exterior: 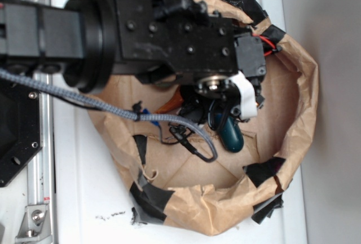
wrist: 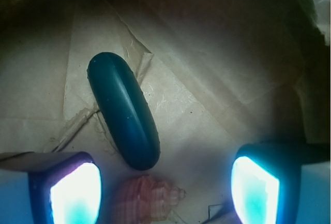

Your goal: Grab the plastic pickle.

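Tool is open: my two fingers sit wide apart at the bottom corners of the wrist view, pads lit up bright, nothing between them but bare paper and part of a shell. Exterior view has the tool mostly hidden under my wrist housing, lowered into the brown paper bag with the rolled-down rim and black tape patches.

Plastic pickle lies flat on the creased paper floor of the bag, dark teal, glossy, long axis running diagonally from upper left to lower right in the wrist view. Its lower end is roughly level with the tops of my fingers, nearer the left-side one, not touching either. From outside, only the pickle's rounded end shows, just below the tool.

Orange-brown conch shell sits just beside the pickle's near end, between my fingers at the frame's bottom edge; can't tell if the two touch.

A braided cable crosses the bag rim from the left. Bag stands on a white desk.
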`<state>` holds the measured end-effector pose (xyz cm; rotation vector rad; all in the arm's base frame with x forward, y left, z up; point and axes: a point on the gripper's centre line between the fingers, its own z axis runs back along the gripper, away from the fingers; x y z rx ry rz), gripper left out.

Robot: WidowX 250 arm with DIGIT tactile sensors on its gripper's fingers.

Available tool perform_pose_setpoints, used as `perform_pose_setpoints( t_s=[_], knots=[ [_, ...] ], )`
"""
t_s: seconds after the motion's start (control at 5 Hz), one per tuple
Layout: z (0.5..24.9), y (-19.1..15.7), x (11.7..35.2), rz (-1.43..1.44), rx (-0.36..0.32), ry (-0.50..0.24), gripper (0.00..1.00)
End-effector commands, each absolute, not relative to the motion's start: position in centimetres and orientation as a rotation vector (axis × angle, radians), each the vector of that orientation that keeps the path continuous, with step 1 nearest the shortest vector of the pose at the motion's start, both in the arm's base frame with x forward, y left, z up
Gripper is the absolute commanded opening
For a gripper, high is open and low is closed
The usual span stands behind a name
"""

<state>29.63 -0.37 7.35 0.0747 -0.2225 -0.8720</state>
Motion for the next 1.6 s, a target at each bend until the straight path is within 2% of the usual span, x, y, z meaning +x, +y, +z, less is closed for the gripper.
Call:
perform_pose_setpoints(
  t_s=[0.0,0.2,0.6,0.8,1.2,1.4],
  knots=[
    [3.6,-6.7,30.2,-1.151,0.029,-0.129,1.00],
    [3.7,-6.7,30.3,-1.092,0.110,-0.123,1.00],
    [3.7,-6.7,30.3,-1.092,0.110,-0.123,1.00],
    [3.5,-6.5,30.4,-1.064,0.059,-0.142,0.00],
    [3.6,-6.2,30.4,-1.051,0.069,-0.131,0.00],
    [8.6,-4.1,29.9,-0.902,0.097,-0.181,0.00]
  ],
)
